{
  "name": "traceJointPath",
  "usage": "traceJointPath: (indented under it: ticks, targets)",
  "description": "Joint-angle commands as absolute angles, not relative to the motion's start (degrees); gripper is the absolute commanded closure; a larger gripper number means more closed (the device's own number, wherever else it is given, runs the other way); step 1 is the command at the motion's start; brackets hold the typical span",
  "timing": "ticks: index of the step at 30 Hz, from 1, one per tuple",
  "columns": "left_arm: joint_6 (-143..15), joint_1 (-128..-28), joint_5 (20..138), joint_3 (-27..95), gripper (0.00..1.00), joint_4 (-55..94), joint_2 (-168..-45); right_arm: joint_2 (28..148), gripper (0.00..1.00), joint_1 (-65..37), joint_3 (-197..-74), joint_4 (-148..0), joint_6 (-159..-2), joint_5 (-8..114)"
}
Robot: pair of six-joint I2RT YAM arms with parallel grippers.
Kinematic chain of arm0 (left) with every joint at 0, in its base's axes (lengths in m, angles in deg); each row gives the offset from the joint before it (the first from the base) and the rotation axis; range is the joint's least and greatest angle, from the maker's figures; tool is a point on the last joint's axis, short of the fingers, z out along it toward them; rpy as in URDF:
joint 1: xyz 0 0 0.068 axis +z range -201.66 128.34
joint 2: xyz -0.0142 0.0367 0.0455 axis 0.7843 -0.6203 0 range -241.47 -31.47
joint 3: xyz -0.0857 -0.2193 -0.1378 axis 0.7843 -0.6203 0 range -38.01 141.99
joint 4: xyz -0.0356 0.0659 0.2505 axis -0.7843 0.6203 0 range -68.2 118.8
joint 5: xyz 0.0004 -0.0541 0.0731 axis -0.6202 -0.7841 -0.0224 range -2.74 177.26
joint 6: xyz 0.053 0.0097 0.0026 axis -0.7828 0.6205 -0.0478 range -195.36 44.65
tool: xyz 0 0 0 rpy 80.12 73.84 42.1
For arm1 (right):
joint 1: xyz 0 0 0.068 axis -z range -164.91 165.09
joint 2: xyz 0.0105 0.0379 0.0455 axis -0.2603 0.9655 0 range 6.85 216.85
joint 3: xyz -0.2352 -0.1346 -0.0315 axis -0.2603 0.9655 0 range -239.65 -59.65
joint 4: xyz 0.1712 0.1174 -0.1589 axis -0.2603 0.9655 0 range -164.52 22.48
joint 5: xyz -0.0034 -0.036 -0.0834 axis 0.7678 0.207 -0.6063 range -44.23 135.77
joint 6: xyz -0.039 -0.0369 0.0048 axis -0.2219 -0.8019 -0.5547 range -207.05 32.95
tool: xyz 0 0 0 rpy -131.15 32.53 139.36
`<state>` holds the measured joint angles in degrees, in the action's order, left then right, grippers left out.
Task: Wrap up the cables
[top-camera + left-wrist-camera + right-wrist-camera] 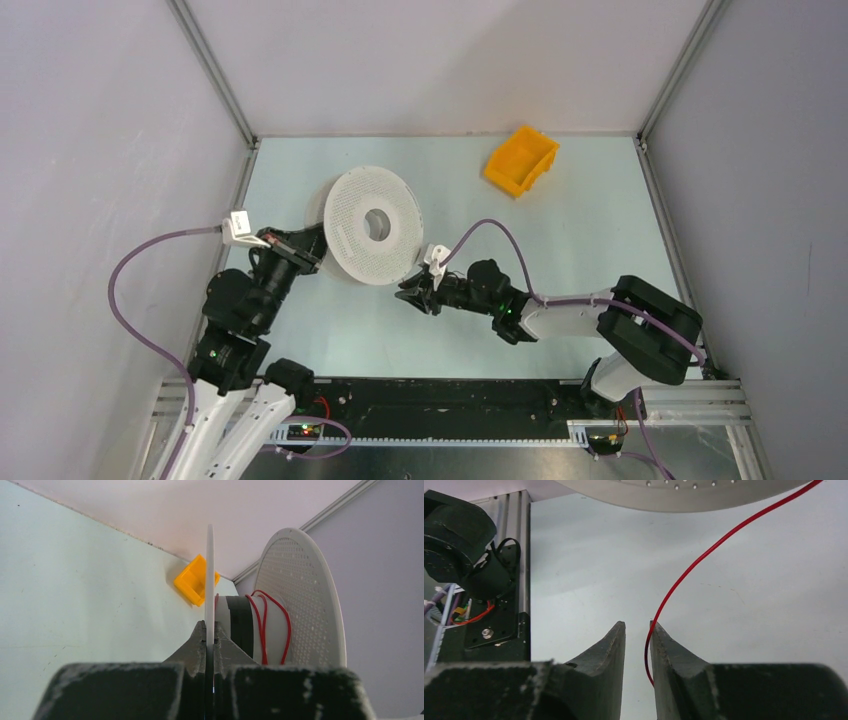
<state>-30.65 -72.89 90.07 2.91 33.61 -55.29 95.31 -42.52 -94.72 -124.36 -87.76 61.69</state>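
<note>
A white perforated spool is held up in the air over the table. My left gripper is shut on the rim of its near flange, the fingertips pinching the thin edge. A few turns of thin red cable lie round the spool's core, next to the far flange. My right gripper is just below the spool's lower right rim. In the right wrist view, the cable runs down from the spool's rim into the narrow gap of my right gripper, along the right finger; the jaws stand slightly apart.
An orange bin sits at the back right of the table and also shows in the left wrist view. The left arm's base and the aluminium rail lie beyond the right gripper. Grey walls enclose the table.
</note>
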Motion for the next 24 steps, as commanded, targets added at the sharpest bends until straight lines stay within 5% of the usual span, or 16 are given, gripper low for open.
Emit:
traceJointPath:
  ticks: [1,19,24]
  targets:
    - [-27.9,-72.2,92.1,3.6,1.00,28.2,-53.9,93.2,0.72,-43.0,-94.5,-123.9,-92.1,56.8]
    - [-25.4,-72.1,93.4,3.4,1.00,28.5,-52.7,94.5,0.82,-43.8,-94.3,-124.4,-93.9,48.6]
    - [-24.6,-72.0,94.1,3.0,1.00,28.8,-52.5,94.2,0.70,-45.4,-94.3,-124.2,-96.3,42.3]
